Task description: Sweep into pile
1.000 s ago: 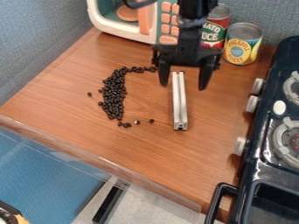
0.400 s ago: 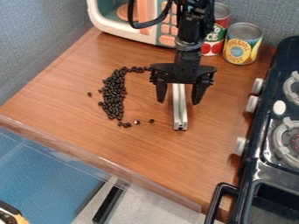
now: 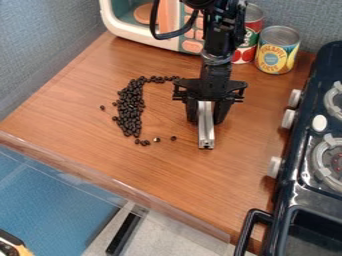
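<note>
Your gripper is down astride the metal bar; you can't tell from here whether it is clamped on or only around it. Expect a stiff, fairly light bar with smooth sides that could twist (so take it square across its width, near the middle). Beside the gripper, on the side away from the stove, lies the bean heap, hard little things likely to roll, so sweep low and slowly.
</note>
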`<state>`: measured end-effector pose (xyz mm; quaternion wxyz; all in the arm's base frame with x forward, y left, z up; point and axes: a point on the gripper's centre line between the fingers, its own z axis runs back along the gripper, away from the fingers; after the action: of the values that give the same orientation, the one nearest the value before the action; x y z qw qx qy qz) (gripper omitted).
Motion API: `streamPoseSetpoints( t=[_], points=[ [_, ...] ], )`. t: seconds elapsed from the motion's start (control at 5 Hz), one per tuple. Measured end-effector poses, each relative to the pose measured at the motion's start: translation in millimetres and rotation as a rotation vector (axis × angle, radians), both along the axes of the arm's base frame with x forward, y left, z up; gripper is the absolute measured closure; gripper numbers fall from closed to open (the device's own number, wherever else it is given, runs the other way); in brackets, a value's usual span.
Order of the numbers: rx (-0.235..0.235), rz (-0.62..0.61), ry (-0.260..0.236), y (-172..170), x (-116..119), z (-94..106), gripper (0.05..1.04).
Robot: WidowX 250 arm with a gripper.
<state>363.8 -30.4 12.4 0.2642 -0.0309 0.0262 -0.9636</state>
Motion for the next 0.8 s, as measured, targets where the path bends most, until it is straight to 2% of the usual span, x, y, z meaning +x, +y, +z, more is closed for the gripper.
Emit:
streamPoseSetpoints(
  t=[0.2,0.4,0.6,0.8],
  points=[
    [-0.006,0.009,0.011,-1,6,-0.4,0.695],
    [-0.039,0.016,0.008,-9,16,6.5,0.695],
    [-0.085,0.009,-0.013,-23,28,24.0,0.695],
    [-0.091,0.016,0.002,-29,37,20.8,0.695]
  ],
)
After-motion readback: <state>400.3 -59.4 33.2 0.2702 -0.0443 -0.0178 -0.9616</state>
